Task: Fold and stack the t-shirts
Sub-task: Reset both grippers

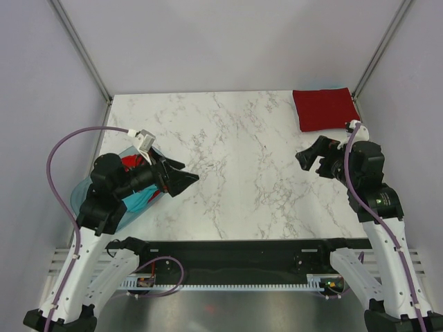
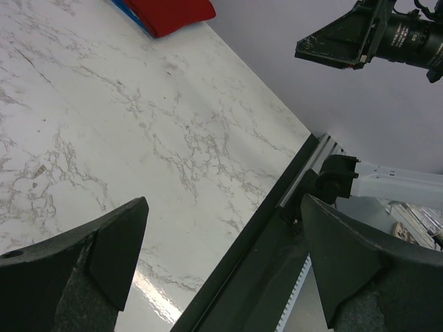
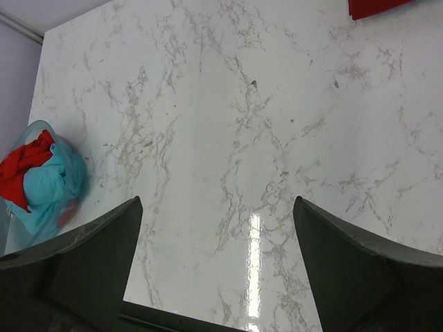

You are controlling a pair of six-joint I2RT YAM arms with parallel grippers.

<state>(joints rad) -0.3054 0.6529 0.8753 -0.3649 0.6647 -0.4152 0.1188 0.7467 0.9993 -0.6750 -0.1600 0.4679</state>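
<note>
A folded dark red t-shirt lies flat at the table's back right corner. It also shows in the left wrist view, with a teal edge under it, and at the top of the right wrist view. More t-shirts, red and teal, sit crumpled in a translucent basin at the left edge. My left gripper hovers open just right of the basin, pointing toward the table's middle. My right gripper hangs open in front of the folded shirt. Nothing is between the fingers of either.
The marble tabletop spreads between the two grippers. A black rail runs along the near edge by the arm bases. Grey walls and metal posts close in the back and sides.
</note>
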